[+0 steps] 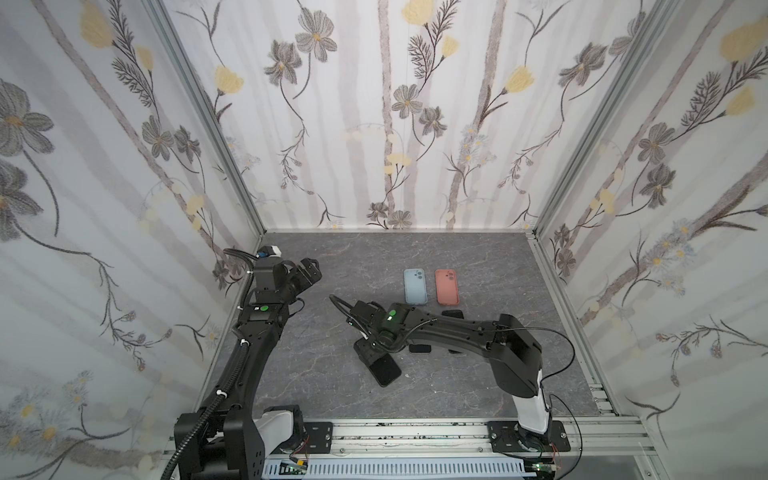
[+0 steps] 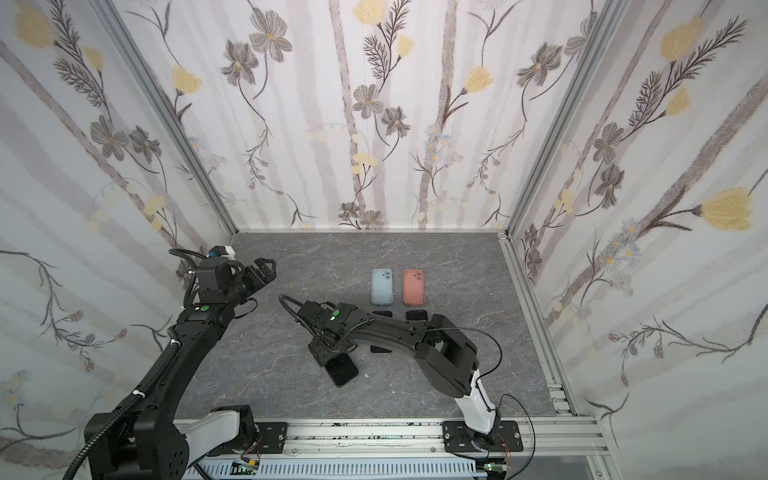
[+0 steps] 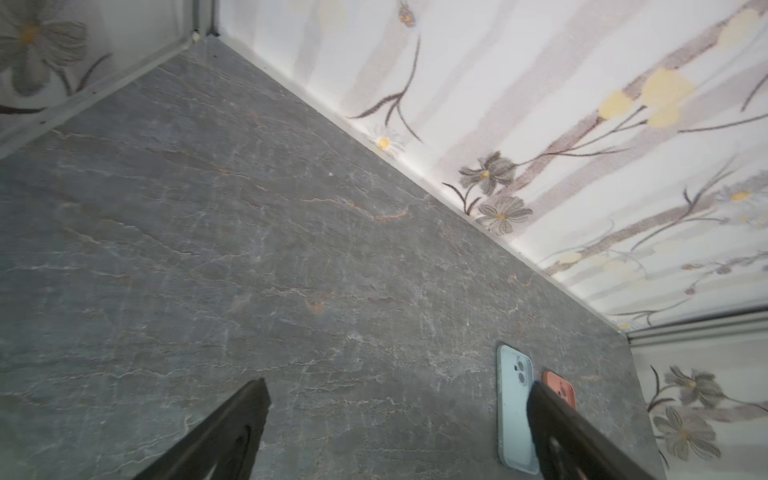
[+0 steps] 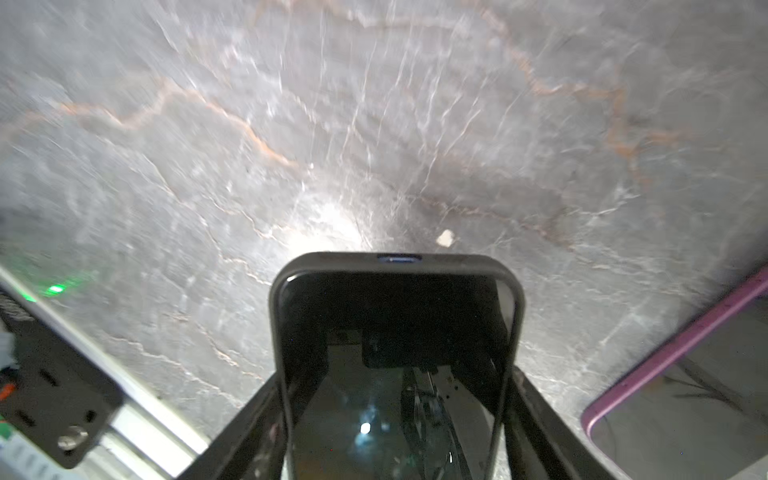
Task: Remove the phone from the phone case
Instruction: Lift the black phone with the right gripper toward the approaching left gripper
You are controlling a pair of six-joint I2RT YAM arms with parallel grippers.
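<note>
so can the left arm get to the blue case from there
Probably yes: the left claw hangs open, only bare table lies between it and the blue case, and the right claw, gripping the black phone nearer the front, is out of that path.

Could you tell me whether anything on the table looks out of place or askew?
The black phone is slanted near the front, clamped in the right gripper, while the blue case and orange case lie straight, side by side, further back. Nothing looks spilled or damaged.
</note>
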